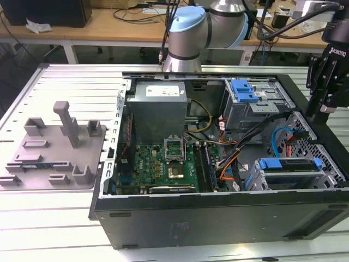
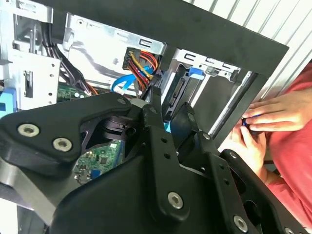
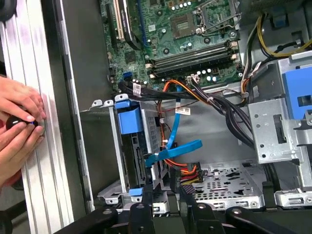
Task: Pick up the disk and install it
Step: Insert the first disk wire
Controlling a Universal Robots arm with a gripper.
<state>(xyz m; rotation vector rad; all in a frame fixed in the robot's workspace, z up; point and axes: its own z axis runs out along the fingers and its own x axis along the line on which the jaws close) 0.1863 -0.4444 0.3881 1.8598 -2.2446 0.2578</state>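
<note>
Your hand (image 3: 167, 196) hangs over the front corner of the open computer case (image 1: 218, 218), its fingers a narrow gap apart and gripping nothing, roughly in line with the drive cage (image 3: 114, 146). The disk (image 3: 132, 146) stands on edge in that cage, clear of the fingers. Its blue carrier tab faces the open side, probably so it can be reached from above. Mind the blue data cable (image 3: 178, 146) and the orange-and-black wire bundle (image 3: 183, 170) just beside the cage. A person's hands (image 3: 19, 122) rest on the counter (image 1: 54, 229) just outside the case wall. The power supply (image 1: 158, 106) sits well apart.
</note>
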